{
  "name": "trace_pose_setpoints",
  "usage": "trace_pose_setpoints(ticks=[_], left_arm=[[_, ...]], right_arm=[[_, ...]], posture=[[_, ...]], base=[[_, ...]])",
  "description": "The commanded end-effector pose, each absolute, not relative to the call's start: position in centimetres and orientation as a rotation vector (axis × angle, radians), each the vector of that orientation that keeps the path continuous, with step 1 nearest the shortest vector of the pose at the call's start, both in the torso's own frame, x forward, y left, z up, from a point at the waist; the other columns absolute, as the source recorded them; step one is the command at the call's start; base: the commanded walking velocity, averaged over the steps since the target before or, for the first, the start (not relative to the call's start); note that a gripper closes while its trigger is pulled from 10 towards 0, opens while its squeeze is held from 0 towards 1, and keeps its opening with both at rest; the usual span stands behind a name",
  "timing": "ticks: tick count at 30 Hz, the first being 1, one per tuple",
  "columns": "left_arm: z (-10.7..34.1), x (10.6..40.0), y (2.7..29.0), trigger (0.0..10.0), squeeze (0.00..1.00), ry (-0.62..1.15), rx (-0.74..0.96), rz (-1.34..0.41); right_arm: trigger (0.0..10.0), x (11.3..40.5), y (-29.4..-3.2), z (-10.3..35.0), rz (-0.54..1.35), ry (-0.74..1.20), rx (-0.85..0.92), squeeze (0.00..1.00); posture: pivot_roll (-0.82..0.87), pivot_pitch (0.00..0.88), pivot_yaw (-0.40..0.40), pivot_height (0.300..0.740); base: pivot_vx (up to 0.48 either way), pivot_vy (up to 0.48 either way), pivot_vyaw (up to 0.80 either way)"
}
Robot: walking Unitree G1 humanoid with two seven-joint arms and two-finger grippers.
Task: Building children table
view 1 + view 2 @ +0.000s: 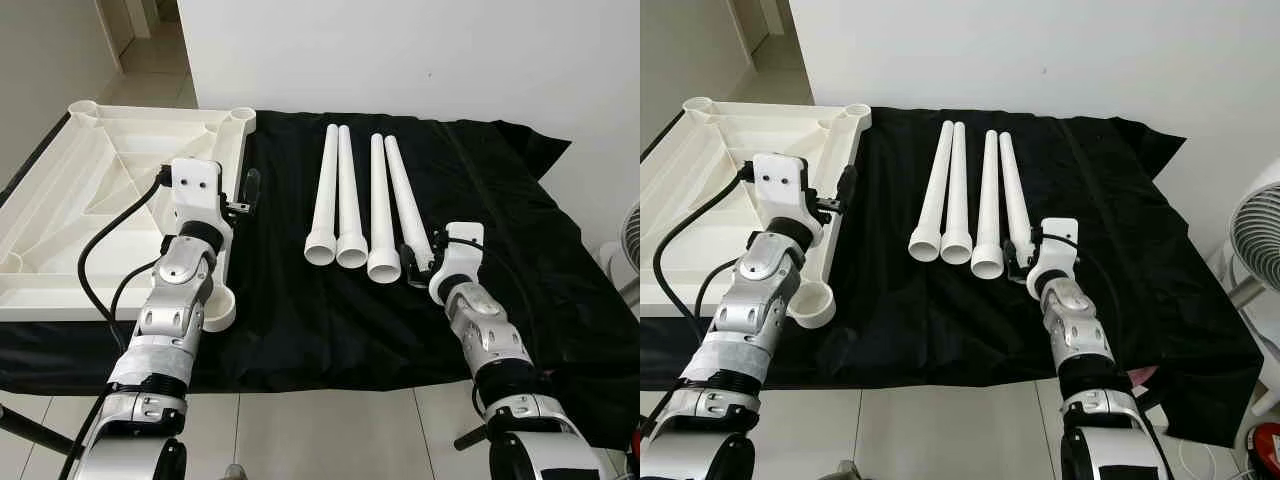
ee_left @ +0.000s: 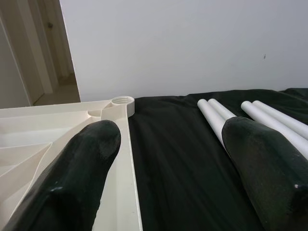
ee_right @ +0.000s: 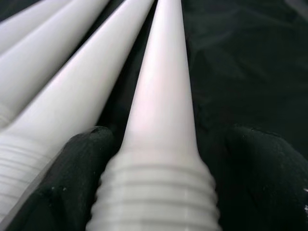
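A white table top (image 1: 60,200) lies upside down on the left of a black cloth (image 1: 300,330), with round leg sockets (image 1: 218,310) at its corners. Several white legs (image 1: 350,190) lie side by side in the middle, threaded ends toward me. My right gripper (image 1: 418,262) is open at the near end of the rightmost leg (image 1: 400,185). Its fingers (image 3: 86,163) straddle that leg's threaded end (image 3: 159,192). My left gripper (image 1: 245,190) is open and holds nothing. It hovers over the table top's right rim (image 2: 130,183).
The cloth covers a low platform whose front edge is near my body, with tiled floor below. A white wall (image 1: 400,50) stands behind. A white fan (image 1: 1260,240) is at the far right. A black cable (image 1: 95,250) loops from my left wrist over the table top.
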State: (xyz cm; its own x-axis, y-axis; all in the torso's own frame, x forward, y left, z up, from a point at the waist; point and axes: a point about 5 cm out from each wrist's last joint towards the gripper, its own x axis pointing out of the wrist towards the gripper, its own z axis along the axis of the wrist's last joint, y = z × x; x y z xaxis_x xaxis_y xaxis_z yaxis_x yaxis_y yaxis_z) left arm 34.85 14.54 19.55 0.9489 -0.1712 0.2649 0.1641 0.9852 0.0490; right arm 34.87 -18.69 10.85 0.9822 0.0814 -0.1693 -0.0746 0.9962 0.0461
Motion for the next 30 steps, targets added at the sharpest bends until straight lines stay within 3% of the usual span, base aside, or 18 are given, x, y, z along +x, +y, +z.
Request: trace_pose_setpoints(ticks=[1, 12, 13, 25, 27, 28, 29, 30], left_arm=[[19.4, 34.7, 14.4, 10.0, 0.0, -0.262, 0.022, -0.165], [19.4, 34.7, 14.1, 10.0, 0.0, -0.254, 0.027, -0.182], [19.4, 34.7, 13.9, 10.0, 0.0, -0.251, 0.029, -0.2], [18.7, 33.2, 11.3, 10.0, 0.0, -0.223, 0.086, -0.467], [18.4, 32.9, 10.8, 10.0, 0.0, -0.207, 0.084, -0.514], [18.3, 32.8, 10.6, 10.0, 0.0, -0.201, 0.092, -0.541], [18.0, 32.5, 10.2, 10.0, 0.0, -0.18, 0.086, -0.59], [18.0, 32.5, 10.2, 10.0, 0.0, -0.18, 0.086, -0.59]], right_arm=[[10.0, 34.5, -18.7, 10.0, 0.077, 0.206, 0.059, 0.0], [9.8, 34.2, -18.1, 9.8, 0.115, 0.229, 0.06, 0.0], [0.0, 34.2, -17.9, 9.9, 0.121, 0.221, 0.069, 0.0], [0.0, 34.1, -18.0, 10.3, 0.063, 0.161, 0.07, 0.0], [0.4, 34.1, -18.2, 10.7, 0.041, 0.133, 0.087, 0.0], [3.2, 34.1, -18.4, 10.8, 0.028, 0.125, 0.095, 0.0], [10.0, 34.2, -18.7, 11.2, 0.001, 0.085, 0.106, 0.0], [10.0, 34.2, -18.7, 11.2, 0.001, 0.085, 0.106, 0.0]], posture=[[-0.01, 0.002, -0.022, 0.74], [-0.01, 0.0, -0.023, 0.74], [-0.01, 0.0, -0.023, 0.74], [-0.01, 0.0, -0.022, 0.74], [0.0, 0.0, -0.022, 0.74], [0.0, 0.0, -0.022, 0.74], [0.0, 0.0, -0.025, 0.74], [0.0, 0.0, -0.025, 0.74]], base=[[0.0, 0.0, 0.0], [0.0, 0.0, 0.0], [0.0, 0.0, 0.0], [0.0, 0.0, 0.0], [0.0, 0.0, 0.0], [0.0, 0.0, 0.0], [0.0, 0.0, 0.0], [0.0, 0.0, 0.0]])
